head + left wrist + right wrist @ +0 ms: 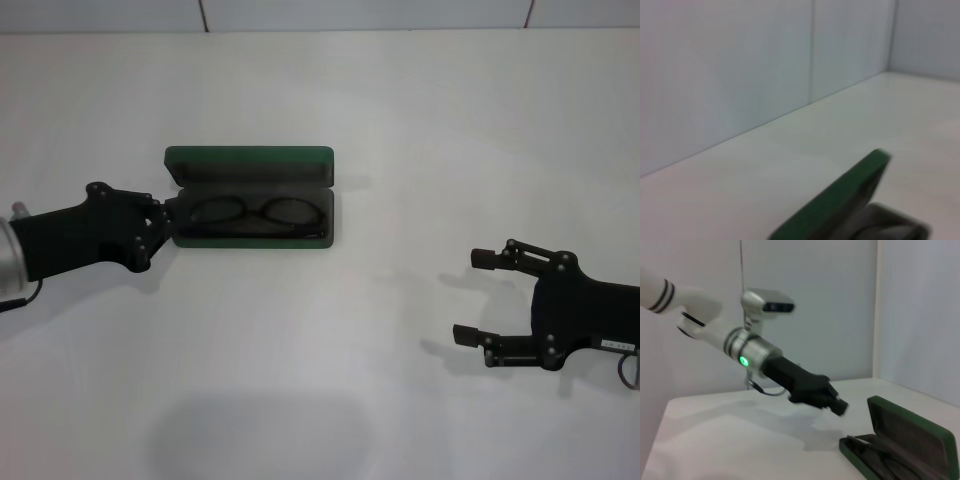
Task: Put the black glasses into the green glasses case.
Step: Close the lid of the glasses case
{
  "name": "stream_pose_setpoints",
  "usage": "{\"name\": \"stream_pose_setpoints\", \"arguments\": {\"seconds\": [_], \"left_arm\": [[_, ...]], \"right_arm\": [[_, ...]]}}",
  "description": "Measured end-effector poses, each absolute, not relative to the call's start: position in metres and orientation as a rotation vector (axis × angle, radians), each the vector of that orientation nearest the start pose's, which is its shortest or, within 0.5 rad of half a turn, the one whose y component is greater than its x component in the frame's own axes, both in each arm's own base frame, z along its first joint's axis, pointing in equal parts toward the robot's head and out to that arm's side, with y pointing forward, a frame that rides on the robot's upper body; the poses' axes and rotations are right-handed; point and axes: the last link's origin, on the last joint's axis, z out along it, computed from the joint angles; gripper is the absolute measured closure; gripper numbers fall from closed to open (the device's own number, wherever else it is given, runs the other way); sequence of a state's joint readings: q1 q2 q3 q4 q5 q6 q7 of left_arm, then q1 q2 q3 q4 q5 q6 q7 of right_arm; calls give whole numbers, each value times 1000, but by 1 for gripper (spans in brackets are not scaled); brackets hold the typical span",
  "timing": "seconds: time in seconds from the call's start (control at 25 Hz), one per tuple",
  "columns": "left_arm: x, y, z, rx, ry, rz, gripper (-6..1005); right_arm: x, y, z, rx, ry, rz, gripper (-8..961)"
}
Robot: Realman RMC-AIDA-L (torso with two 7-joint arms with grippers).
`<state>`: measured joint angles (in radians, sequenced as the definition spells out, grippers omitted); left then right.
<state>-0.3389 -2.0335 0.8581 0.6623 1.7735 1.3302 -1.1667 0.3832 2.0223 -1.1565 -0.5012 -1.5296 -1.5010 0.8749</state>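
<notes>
Nearest, right gripper point(478, 296) idles spread; left gripper point(160, 226), fingers unreadable, moves near green glasses case point(250, 165) holding black glasses point(257, 212).

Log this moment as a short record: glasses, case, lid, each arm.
black glasses: lying inside the case's base, lenses up
green glasses case: on the table, hinged lid open and raised behind the base
left gripper: at the case's left end
right gripper: off to the right, away from the case, jaws open and holding nothing
</notes>
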Motion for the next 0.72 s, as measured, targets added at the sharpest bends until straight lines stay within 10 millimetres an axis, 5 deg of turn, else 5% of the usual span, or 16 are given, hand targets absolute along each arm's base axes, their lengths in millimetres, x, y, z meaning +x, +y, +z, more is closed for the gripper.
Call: {"name": "stream_pose_setpoints", "arguments": {"seconds": [0.24, 0.72], "left_arm": [[-303, 309, 35, -2481, -827, -730, 931], [-245, 349, 43, -2369, -1040, -656, 929]], "right_arm": [[280, 287, -33, -2728, 166, 746, 76], [282, 290, -34, -2716, 173, 717, 76]]}}
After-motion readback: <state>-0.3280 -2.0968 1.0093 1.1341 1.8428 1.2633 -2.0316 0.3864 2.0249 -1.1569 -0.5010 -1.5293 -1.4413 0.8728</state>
